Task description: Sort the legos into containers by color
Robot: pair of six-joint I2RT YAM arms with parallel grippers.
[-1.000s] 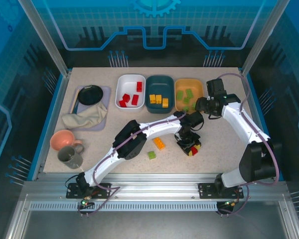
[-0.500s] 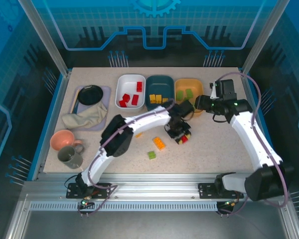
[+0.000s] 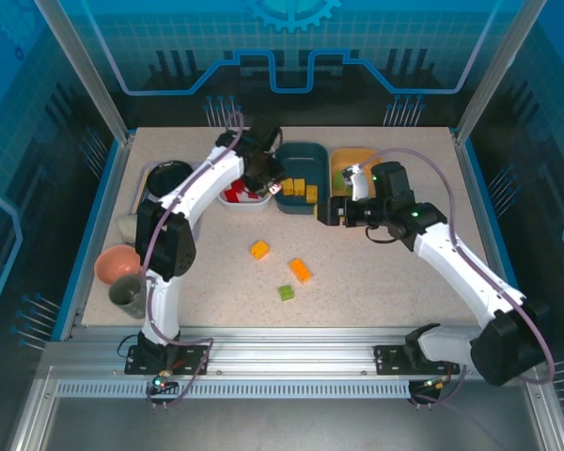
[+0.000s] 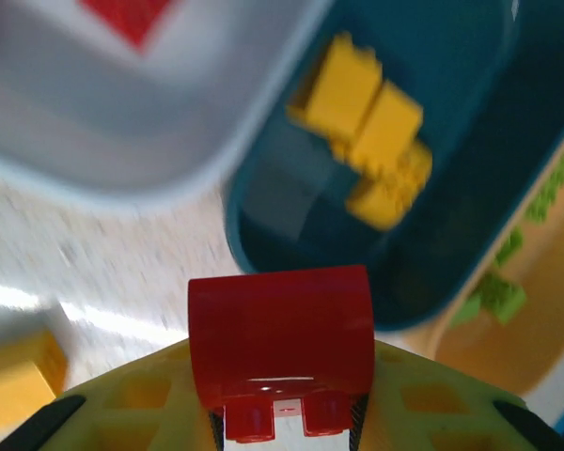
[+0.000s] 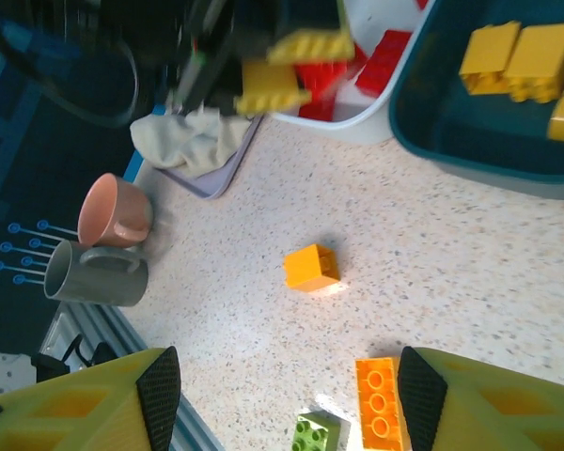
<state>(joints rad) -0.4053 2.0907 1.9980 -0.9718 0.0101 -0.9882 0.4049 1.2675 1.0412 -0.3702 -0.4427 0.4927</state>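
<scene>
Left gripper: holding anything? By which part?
Yes: a small red plastic brick, pinched by its two opposite sides at the studded end, between the fingers of the left gripper.

Counted three containers: teal container [image 3: 303, 160], with white container [image 4: 122, 132] on its left and orange-yellow container [image 3: 343, 162] on its right. Tallied three yellow bricks [image 3: 299, 188] inside the teal one, plus several red bricks [image 4: 280, 329] just left of it. Picked out three loose legos in front of it: orange cube [image 3: 259, 249], orange long brick [image 3: 301, 271], green brick [image 3: 287, 293]. Far left of it, logged two cups, pink cup [image 3: 117, 263] and grey mug [image 3: 127, 296], one black dish [image 3: 169, 177], one cloth [image 5: 193, 139].
</scene>
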